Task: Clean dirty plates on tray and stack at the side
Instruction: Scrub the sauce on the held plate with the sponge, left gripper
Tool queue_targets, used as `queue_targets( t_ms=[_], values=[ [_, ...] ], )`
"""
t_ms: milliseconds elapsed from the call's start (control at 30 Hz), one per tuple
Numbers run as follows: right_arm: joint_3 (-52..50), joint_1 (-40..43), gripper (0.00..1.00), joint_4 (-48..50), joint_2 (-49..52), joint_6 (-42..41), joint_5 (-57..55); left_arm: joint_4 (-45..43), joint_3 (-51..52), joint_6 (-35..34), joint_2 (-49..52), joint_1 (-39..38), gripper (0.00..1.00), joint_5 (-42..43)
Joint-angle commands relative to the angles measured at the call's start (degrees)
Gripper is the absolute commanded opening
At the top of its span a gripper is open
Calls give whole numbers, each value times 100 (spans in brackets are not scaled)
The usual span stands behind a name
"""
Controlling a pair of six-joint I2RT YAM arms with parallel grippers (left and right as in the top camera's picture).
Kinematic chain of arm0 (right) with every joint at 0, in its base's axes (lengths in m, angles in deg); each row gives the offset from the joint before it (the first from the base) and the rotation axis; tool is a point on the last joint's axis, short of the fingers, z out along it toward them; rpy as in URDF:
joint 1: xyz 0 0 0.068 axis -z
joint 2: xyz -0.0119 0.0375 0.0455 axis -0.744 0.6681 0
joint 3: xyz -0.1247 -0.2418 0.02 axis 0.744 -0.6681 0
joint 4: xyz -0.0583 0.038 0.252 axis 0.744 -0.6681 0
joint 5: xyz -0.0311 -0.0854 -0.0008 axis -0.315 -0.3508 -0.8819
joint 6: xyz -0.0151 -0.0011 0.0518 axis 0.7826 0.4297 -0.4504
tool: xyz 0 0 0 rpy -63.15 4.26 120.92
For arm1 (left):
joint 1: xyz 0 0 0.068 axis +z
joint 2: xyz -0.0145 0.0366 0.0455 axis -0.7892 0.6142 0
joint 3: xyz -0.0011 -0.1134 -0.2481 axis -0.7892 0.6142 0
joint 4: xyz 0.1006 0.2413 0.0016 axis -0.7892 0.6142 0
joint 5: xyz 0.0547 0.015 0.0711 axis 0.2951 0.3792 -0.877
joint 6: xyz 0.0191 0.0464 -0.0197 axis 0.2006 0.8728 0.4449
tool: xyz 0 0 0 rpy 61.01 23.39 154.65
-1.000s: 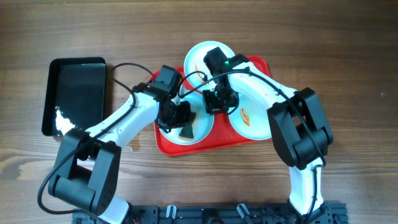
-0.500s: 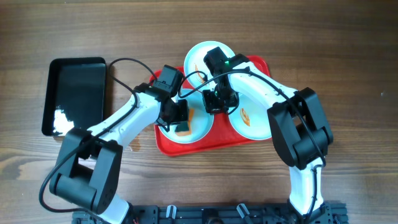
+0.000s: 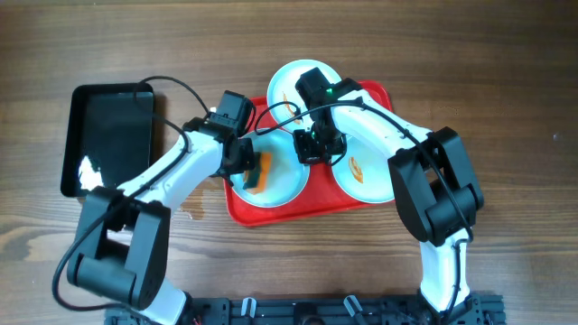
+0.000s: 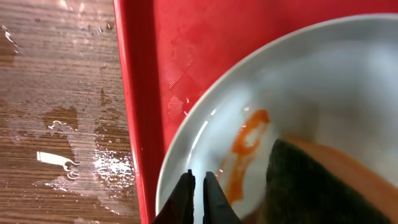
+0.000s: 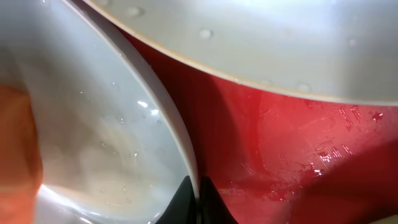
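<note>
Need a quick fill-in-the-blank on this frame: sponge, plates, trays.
The sponge rests on the ___ plate.
The right gripper pinches that plate's ___.
The tray under the plates is ___.
Left of it lies a second tray, coloured ___.
Missing words: left; rim; red; black.
</note>
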Motion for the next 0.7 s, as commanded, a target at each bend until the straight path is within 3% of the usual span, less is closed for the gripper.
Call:
queue_targets(
  t_ms=[0, 67, 133, 200, 333, 400, 667],
  values=[
    [-57, 13, 4, 22, 149, -46, -15, -4, -175, -35, -560, -11, 4, 205],
    [-57, 13, 4, 22, 149, -48, -15, 9, -175, -35, -691, -11, 6, 457],
    [-57, 13, 4, 22, 149, -48, -15, 63, -175, -35, -756, -11, 34, 765],
    [-57, 13, 4, 20, 149, -46, -15, 184, -173, -35, -756, -11, 44, 1108],
    [-57, 13, 4, 20, 149, -48, -15, 496, -109, -33, -732, -35, 49, 1473],
    [-57, 13, 4, 22, 149, -46, -15, 520, -28, -35, -732, -68, 58, 1473],
    [-57, 13, 4, 24, 149, -48, -15, -234, 459, -142, -730, -393, 63, 1445]
  ],
)
